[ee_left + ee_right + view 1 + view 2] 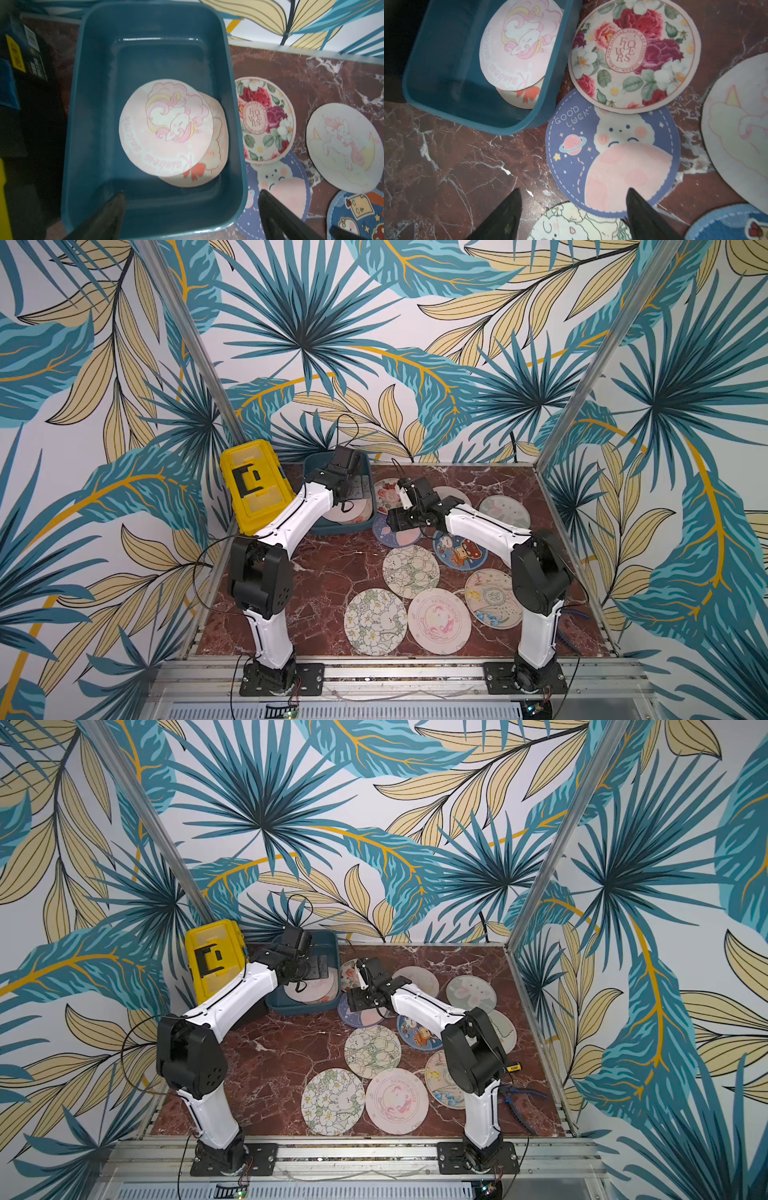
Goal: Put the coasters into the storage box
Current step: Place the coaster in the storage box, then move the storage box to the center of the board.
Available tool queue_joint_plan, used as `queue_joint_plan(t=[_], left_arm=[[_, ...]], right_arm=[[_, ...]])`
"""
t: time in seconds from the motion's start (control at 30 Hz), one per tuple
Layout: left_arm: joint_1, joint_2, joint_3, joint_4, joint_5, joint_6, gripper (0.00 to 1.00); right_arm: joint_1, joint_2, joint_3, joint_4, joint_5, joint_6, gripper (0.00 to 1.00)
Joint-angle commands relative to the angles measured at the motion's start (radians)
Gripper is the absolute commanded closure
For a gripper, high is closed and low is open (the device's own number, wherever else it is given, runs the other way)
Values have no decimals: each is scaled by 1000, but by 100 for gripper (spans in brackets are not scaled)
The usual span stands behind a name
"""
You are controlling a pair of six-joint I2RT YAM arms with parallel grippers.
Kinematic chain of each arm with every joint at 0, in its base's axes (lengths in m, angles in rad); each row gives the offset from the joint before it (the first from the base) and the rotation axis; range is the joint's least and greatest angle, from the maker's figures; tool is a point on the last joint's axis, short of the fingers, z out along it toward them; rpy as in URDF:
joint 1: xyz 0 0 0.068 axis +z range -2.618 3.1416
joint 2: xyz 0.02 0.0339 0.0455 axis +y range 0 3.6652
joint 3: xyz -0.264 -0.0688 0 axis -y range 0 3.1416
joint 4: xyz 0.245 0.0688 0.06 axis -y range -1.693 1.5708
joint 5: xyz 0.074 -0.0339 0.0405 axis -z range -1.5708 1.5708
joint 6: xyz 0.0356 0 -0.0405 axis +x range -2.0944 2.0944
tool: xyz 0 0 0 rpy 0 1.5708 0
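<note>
The teal storage box [345,529] [72,124] stands at the back of the table. In it lies a pink unicorn coaster [166,128] [519,45], overlapping another with a red bow [214,166]. My left gripper [191,196] hangs open and empty over the box's near end. Beside the box lie a rose-printed coaster [633,54] and a purple "Good luck" coaster [612,149] [395,531]. Just above the purple one's near edge hovers my right gripper [574,191], open and empty. Several more coasters lie nearer the front, among them a cream floral one [410,571] and a pink one [439,621].
A yellow toolbox [255,485] leans at the back left, close to the box and my left arm. Blue-handled pliers [519,1100] and a small yellow-handled tool [513,1067] lie by the right arm's base. Patterned walls close in three sides.
</note>
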Motion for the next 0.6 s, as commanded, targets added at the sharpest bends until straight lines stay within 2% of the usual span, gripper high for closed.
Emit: queue_joint_plan(t=[0.0, 0.2, 0.33, 0.57], left_arm=[[-11, -93, -85, 29, 29, -24, 0], [-12, -188, -216, 53, 21, -49, 0], [-12, -226, -264, 53, 7, -52, 0], [-11, -286, -318, 53, -30, -64, 1]], right_arm=[[1, 48, 38, 37, -51, 41, 24], [9, 122, 111, 65, -84, 72, 26], [15, 162, 147, 84, -89, 82, 26], [18, 231, 189, 129, -98, 133, 32]])
